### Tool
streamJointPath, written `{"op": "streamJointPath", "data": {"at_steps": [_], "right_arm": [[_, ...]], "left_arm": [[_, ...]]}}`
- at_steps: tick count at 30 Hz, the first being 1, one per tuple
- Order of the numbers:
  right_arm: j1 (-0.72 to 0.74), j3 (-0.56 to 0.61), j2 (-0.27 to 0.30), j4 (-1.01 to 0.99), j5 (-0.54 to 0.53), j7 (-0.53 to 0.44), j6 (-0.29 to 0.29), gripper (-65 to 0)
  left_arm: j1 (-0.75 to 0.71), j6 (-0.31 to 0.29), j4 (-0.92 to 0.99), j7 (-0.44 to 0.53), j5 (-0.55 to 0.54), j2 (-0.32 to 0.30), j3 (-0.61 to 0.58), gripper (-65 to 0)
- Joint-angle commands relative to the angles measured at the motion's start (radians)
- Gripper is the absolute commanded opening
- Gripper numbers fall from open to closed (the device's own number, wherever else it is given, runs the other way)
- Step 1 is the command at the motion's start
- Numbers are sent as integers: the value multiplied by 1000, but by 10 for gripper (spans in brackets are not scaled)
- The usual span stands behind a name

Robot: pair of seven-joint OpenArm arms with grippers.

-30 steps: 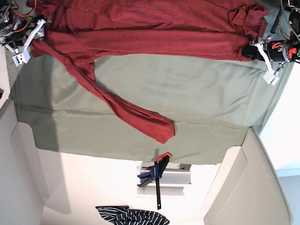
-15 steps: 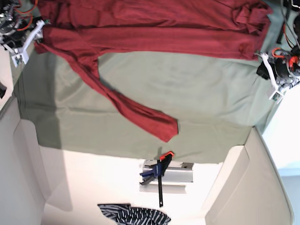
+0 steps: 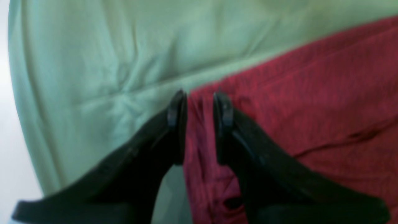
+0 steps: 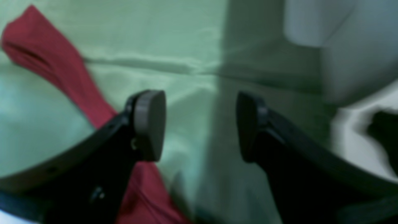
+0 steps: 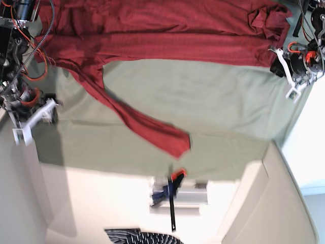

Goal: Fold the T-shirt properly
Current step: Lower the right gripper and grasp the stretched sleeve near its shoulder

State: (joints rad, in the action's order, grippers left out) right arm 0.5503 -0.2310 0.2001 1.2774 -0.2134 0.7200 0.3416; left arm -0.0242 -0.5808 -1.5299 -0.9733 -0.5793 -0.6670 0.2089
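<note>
Right pincer (image 4: 200,124) released and empty, drawn off the T-shirt (image 5: 152,30) onto bare green cloth (image 5: 203,96). Left pincer (image 3: 199,124) back at the shirt's corner, narrowly parted over red fabric; cannot tell if gripping. T-shirt along the cloth's edge nearest the arms, sleeve (image 5: 147,127) trailing loose: regrasp probably needed.

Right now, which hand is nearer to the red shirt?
Left. The left hand straddles the edge of the red shirt; the right hand is off it, over the green cloth.
</note>
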Motion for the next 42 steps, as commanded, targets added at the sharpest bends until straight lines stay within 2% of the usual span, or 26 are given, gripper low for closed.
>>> {"op": "streamJointPath", "data": {"at_steps": [1, 4, 6, 8, 13, 17, 23, 26, 28, 32, 39, 42], "right_arm": [[68, -4, -8, -30, -16, -40, 14, -294], [164, -4, -57, -179, -26, -66, 55, -291], [220, -3, -87, -278, -21, -88, 64, -244], [267, 0, -114, -381, 11, -109, 63, -205], [330, 5, -160, -588, 65, -163, 50, -205], [340, 5, -191, -671, 87, -198, 21, -205], [339, 5, -252, -715, 175, -200, 21, -205], [338, 5, -265, -721, 212, -203, 20, -205], [338, 5, -263, -724, 224, -209, -6, -205], [335, 5, -261, -724, 314, -220, -82, -205], [290, 5, -260, -725, 346, -254, -115, -205], [255, 5, -260, -725, 386, -267, -197, -205]], "left_arm": [[18, -3, -14, 20, -7, -18, 8, -467], [18, -7, -14, 20, -6, 4, 8, -467], [18, -7, -13, 20, -7, 23, 8, -467], [13, -7, -13, 20, -6, 42, 8, -467], [-12, -7, -13, 21, -6, 72, 8, -467], [-27, -7, -13, 20, -3, 71, 8, -467], [-29, -7, -13, 20, -4, 71, 8, -467], [-29, -7, -13, 20, -4, 71, 8, -467], [-29, -7, -13, 19, -3, 71, 8, -467], [-29, -7, -13, 20, -3, 71, 8, -467], [-29, -7, -13, 24, -4, 71, 8, -467], [-29, -7, -13, 24, -4, 71, 8, -467]]}}
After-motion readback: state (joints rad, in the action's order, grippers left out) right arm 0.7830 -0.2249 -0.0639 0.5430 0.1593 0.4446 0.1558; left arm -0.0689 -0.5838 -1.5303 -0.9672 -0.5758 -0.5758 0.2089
